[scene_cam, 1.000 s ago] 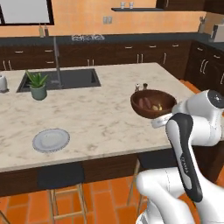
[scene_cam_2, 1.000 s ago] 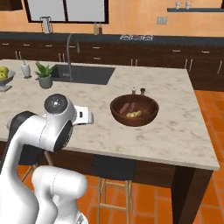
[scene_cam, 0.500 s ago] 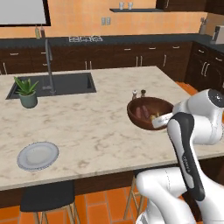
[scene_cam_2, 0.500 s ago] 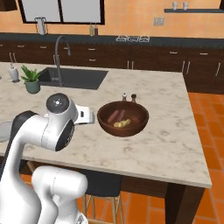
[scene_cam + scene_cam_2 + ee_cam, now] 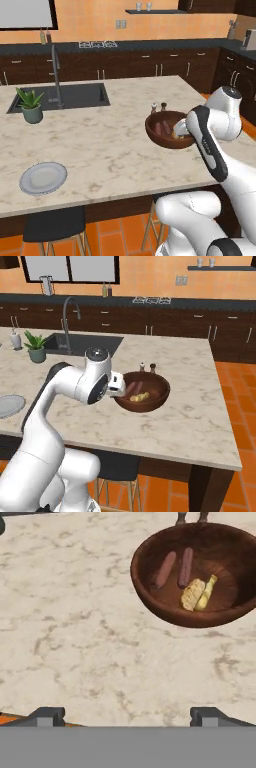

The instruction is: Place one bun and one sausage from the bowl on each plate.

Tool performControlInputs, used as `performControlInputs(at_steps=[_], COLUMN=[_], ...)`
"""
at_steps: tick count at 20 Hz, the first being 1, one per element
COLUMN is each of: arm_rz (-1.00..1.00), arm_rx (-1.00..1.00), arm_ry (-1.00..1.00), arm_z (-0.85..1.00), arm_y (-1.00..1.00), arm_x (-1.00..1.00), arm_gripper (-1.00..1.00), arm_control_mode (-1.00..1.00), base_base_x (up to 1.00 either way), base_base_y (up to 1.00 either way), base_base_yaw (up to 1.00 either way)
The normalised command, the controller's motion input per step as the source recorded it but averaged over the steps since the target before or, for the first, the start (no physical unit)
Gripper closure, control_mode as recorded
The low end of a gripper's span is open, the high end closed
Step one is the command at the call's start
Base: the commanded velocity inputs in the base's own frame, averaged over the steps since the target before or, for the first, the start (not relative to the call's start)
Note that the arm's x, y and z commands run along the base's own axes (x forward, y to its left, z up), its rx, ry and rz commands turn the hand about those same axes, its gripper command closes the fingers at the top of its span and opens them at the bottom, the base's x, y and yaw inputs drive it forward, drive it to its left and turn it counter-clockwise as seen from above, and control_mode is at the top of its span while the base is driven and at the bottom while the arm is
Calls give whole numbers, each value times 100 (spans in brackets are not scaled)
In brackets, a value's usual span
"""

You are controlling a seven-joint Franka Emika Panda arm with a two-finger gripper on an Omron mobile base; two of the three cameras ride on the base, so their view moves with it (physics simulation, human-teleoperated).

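Driven closer to the wooden bowl [image 5: 200, 572], sausages [image 5: 175, 568] and buns [image 5: 192, 594] apparently untouched; gripper [image 5: 127, 714] spread wide, empty.

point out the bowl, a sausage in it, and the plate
bowl [image 5: 165, 609]: hand view, outer wall near rim.
sausage [image 5: 165, 569]: hand view, middle of the left one.
plate [image 5: 43, 178]: left base view, centre.

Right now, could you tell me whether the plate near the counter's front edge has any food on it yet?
Empty. The plate shows a bare grey surface, while two sausages and the buns lie in the bowl.
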Motion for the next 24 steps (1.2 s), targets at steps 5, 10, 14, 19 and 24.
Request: performControlInputs(at_steps=[5,10,14,19,24], arm_rz=[-12,-15,-14,-9,-2], arm_rx=[15,-1,0,-3,0], arm_ry=[22,19,3,9,14], arm_z=[-6,-45,-70,-70,-40], arm_y=[-75,-46,-24,-4,-2], arm_x=[100,100,100,96,38], arm_gripper=[-100,-100,-100,-100,-100], arm_control_mode=[-100,-100,-100,-100,-100], base_base_x=[0,0,0,0,0], base_base_y=[0,0,0,0,0], base_base_yaw=[0,0,0,0,0])
